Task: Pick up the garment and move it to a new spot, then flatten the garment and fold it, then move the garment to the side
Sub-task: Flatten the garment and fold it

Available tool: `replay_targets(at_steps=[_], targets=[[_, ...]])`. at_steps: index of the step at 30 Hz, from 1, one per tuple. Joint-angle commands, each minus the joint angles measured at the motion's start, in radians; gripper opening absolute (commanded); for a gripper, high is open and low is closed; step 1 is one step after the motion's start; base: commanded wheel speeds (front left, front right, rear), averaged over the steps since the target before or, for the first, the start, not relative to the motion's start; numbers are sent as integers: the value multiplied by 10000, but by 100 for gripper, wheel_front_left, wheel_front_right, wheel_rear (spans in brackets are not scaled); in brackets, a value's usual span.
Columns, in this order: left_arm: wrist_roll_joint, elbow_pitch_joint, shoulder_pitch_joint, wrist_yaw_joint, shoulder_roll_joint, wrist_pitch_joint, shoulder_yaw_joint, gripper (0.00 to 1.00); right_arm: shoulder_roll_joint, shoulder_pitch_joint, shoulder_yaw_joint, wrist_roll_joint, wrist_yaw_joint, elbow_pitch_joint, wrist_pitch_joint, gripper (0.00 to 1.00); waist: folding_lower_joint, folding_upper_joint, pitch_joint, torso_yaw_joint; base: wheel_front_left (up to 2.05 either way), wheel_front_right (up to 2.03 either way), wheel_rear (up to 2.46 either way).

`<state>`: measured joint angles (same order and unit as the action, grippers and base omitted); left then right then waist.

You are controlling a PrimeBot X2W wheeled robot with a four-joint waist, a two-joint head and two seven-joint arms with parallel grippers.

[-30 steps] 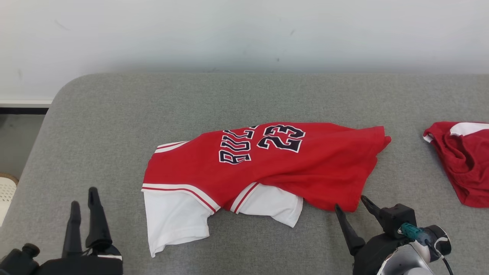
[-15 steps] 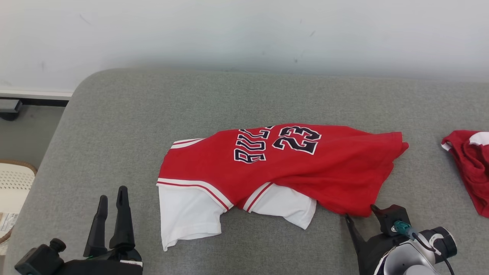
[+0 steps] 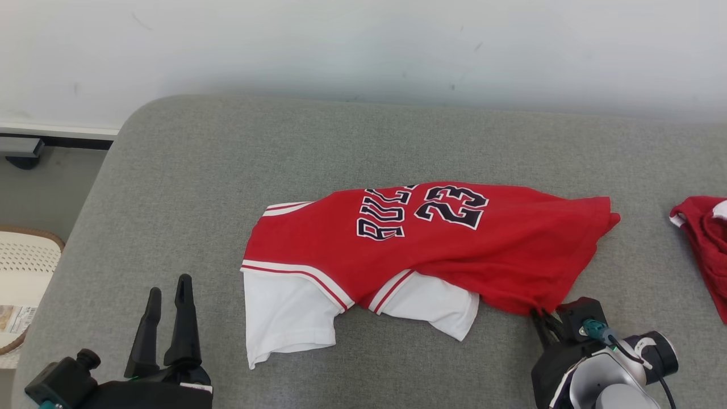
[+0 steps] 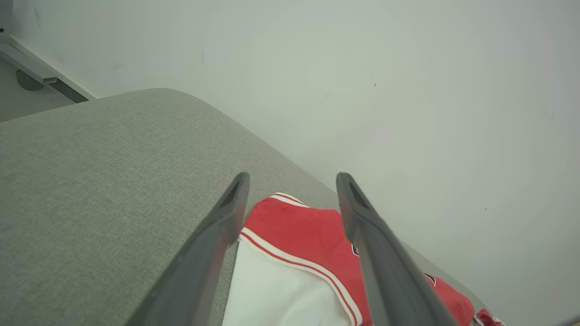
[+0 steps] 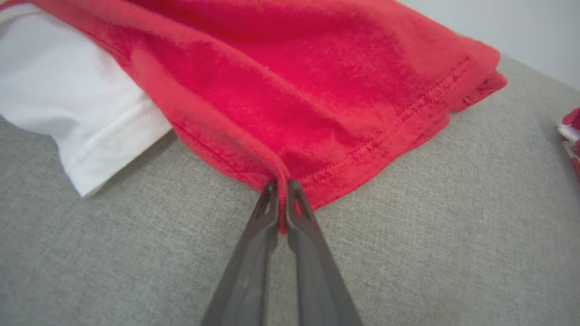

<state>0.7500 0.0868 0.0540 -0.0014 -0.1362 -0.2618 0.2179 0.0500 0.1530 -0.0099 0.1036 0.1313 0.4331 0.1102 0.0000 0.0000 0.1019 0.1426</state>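
At the near right corner of the red jersey point(image 3: 431, 250), which lies mid-tabletop point(image 3: 170, 170), the right pincer point(image 3: 542, 315) is pinching the hem. Best to lift slowly, I'd say, checking both layers come up. The right wrist view shows the fold caught between the tips; the head view shows the left pincer point(image 3: 168, 289) spread, clear of the cloth.

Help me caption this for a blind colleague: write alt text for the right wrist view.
The right gripper is shut on the hem of a red jersey lying rumpled on a grey tabletop. A white sleeve pokes from under the red cloth at left; a second red garment peeks in at the right edge.
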Motion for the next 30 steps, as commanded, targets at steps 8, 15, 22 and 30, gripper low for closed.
replay_targets(at_steps=[8,15,22,30], targets=[[-547,191,259,115,-403,-28,90,100,20,-220,-289,-349,-7,-646,120,0,0,0,99,-321,0,0,0],[-790,226,316,229,-530,-26,126,100,157,-684,-816,-451,-7,-1915,400,0,0,0,136,-625,0,0,0],[-723,255,375,211,-526,-27,108,100,188,-1204,-1649,-565,-7,-3511,737,0,0,0,170,-865,0,0,0],[-701,375,425,165,-568,40,221,100,123,-2092,-2056,-915,-7,-4588,1523,0,0,0,190,-860,0,0,0]])
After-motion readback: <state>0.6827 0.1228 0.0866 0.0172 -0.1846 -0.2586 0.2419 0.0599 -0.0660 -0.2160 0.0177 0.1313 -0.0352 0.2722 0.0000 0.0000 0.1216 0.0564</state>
